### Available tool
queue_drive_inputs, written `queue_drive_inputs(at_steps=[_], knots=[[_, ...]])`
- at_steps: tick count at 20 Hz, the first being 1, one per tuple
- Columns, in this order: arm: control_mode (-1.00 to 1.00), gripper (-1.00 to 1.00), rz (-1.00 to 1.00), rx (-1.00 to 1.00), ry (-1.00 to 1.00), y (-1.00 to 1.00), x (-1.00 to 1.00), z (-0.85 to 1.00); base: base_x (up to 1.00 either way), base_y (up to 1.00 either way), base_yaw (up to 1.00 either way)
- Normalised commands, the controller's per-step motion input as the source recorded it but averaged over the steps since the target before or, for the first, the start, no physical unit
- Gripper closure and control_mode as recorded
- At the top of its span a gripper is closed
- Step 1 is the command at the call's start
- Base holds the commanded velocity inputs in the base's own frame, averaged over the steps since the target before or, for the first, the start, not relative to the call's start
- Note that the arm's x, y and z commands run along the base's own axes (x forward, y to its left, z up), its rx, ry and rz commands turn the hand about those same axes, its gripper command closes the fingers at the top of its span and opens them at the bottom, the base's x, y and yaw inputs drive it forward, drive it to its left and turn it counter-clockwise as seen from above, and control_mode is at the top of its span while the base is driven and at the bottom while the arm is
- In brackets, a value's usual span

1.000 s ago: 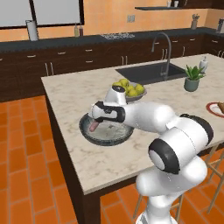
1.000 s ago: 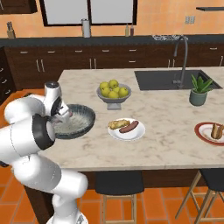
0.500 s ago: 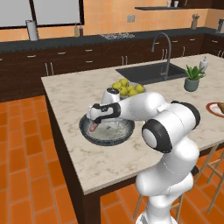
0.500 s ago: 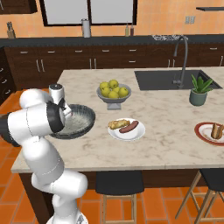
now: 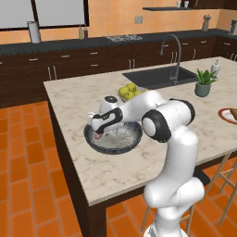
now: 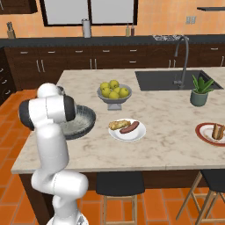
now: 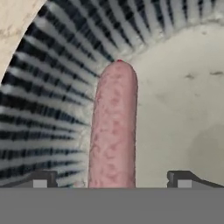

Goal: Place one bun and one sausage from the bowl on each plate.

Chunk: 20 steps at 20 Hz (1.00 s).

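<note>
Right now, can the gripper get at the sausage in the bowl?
Probably yes. The gripper is open over the bowl, and the sausage lies between its fingertips with nothing in between.

— What's different from a second ago?
— The arm folds in closer to the base: its elbow, low and out toward the stools before, now stands upright by the counter edge.
— And the gripper point(image 5: 97, 134)?
— It sits a little lower over the near-left side of the bowl point(image 5: 125, 145), with the sausage point(image 7: 113, 131) between its tips, the fingers set wide on either side of it.
— Has the sausage moved?
— Barely. Its pink end point(image 5: 97, 135) stays just under the hand, by the bowl's ribbed wall.
</note>
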Motion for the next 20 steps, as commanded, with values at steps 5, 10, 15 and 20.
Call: queue_drive_inputs(at_steps=[5, 10, 15, 20], knots=[[-1.00, -1.00, -0.01, 0.00, 0.09, 0.03, 0.12, -0.51, 0.00, 0.00, 0.00], [-1.00, 1.00, 0.00, 0.00, 0.05, 0.00, 0.00, -0.33, 0.00, 0.00, 0.00], [-1.00, 1.00, 0.00, -0.03, -0.02, -0.32, -0.74, -0.05, 0.00, 0.00, 0.00], [-1.00, 1.00, -0.03, 0.00, -0.25, -0.78, -0.73, 1.00, 0.00, 0.00, 0.00]])
